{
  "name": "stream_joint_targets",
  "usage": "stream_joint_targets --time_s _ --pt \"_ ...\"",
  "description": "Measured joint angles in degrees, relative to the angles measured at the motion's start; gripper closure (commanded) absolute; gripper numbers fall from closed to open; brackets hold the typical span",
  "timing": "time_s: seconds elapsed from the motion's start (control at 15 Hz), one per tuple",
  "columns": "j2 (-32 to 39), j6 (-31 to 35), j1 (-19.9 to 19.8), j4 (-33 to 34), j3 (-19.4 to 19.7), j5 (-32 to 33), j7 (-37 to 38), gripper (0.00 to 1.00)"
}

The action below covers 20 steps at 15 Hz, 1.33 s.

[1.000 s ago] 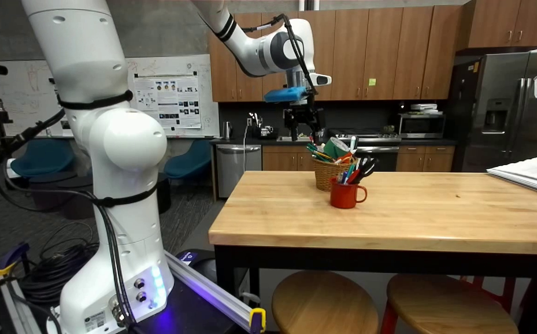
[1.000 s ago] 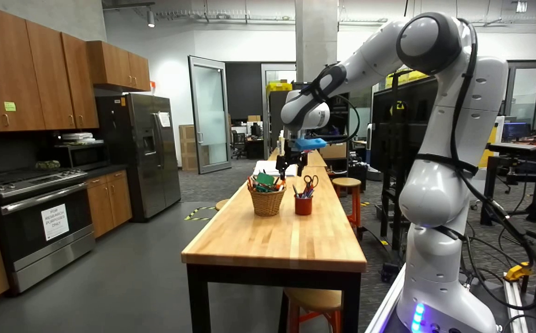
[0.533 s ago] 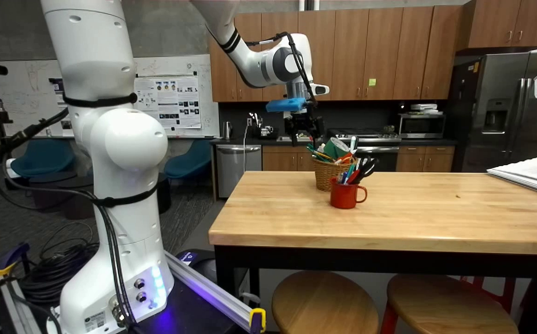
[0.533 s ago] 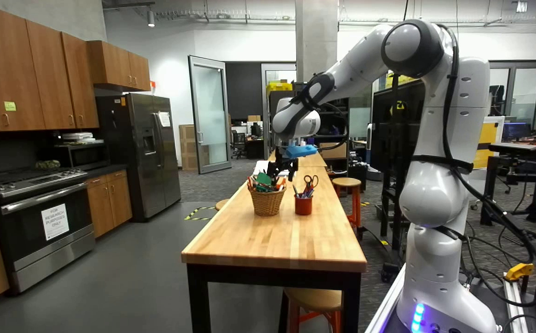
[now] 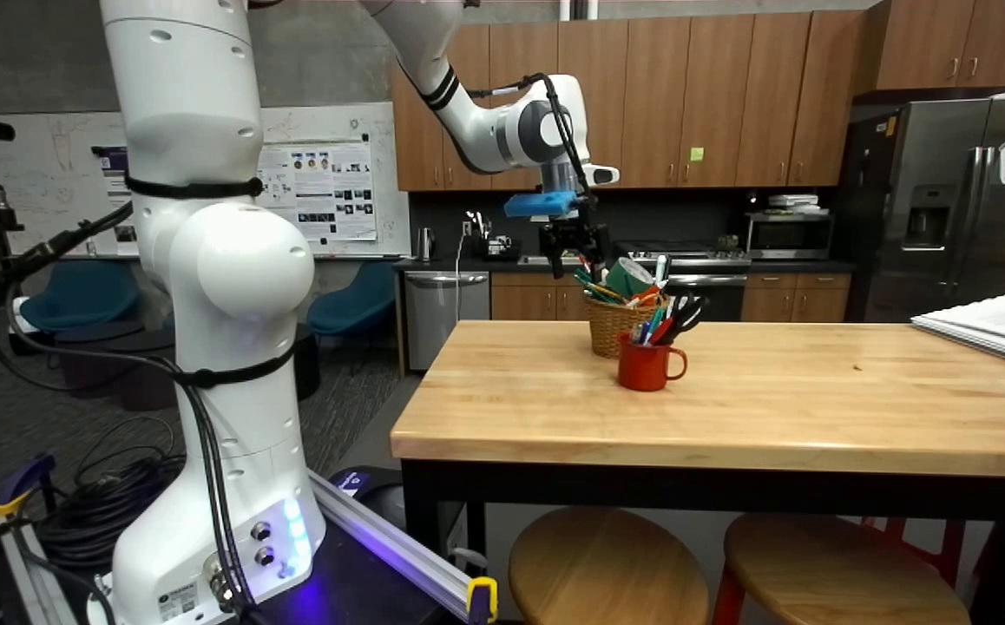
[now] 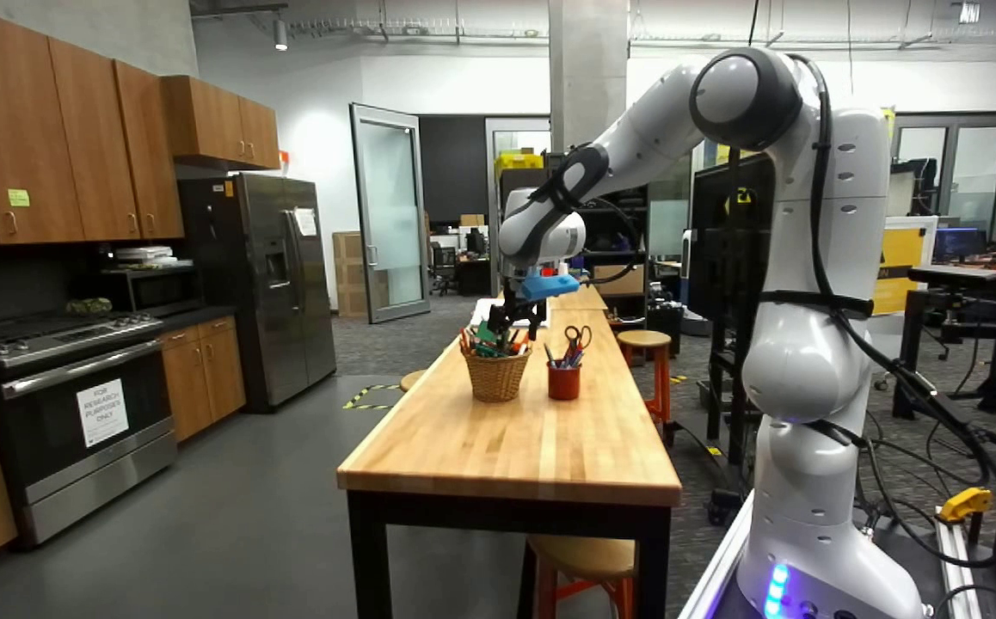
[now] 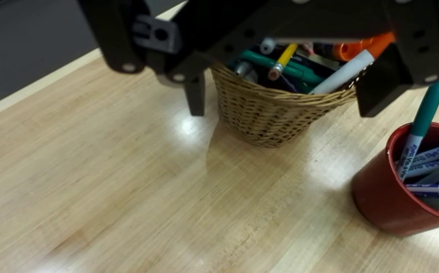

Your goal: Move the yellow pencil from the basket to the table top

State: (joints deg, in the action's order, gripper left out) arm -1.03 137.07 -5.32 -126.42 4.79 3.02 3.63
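The yellow pencil (image 7: 286,57) is in the basket (image 7: 270,117), upper middle of the wrist view, eraser end (image 7: 275,72) pointing down the frame. I've got the gripper (image 7: 282,112) spread wide with nothing in it, so I'd say we're lining up the grab; next I'd ease in, pinch without snagging the green marker (image 7: 304,72), then carry it to the table top (image 7: 128,182).
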Motion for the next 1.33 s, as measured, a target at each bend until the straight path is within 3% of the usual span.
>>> stream_joint_targets --time_s 0.47,0.53,0.6,1.2,1.33 --pt "3.73 0.38 0.00 3.25 0.00 2.04 2.68 0.00" --pt "4.20 0.38 -0.01 3.68 0.02 2.35 2.88 0.10" --pt "4.61 0.38 -0.01 4.08 0.06 2.47 3.03 0.26" --pt "5.89 0.37 -0.07 5.10 0.73 2.48 3.11 0.92" --pt "5.92 0.37 -0.07 5.10 0.82 2.48 3.11 1.00"
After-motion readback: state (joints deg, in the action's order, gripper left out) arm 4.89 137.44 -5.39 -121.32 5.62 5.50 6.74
